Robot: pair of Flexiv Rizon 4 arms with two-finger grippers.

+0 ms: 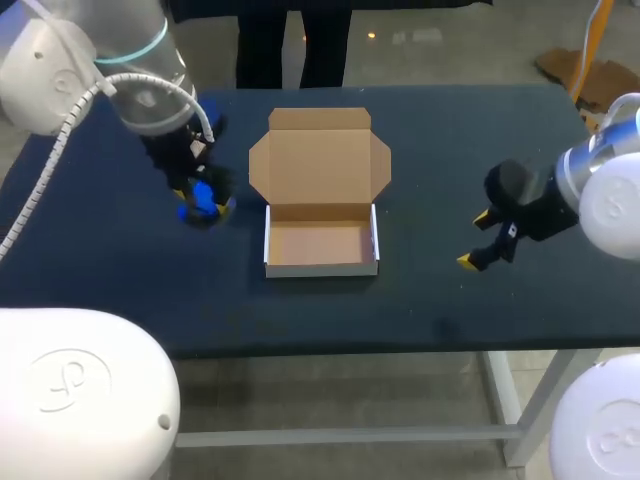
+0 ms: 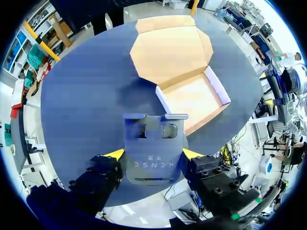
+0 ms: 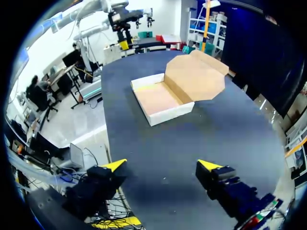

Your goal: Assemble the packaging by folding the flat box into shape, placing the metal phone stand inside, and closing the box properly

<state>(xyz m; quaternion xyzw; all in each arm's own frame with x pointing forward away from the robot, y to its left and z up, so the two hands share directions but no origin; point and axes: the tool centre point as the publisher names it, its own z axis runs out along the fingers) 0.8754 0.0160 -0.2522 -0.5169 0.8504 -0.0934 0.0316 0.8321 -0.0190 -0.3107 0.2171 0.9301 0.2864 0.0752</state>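
Left gripper clamped on the metal phone stand, one yellow tip at each side edge, left of the cardboard box | cardboard box folded into a tray mid-table, its lid lying open and flat behind it | right gripper with fingers apart over the dark table, well right of the box

Robotics lab — two robot arms — dark table.

The open rectangular cardboard box is plain tan inside with white outer walls; the flat metal phone stand is slate blue (pale lettering on it); the cloth-covered surface is dark navy.
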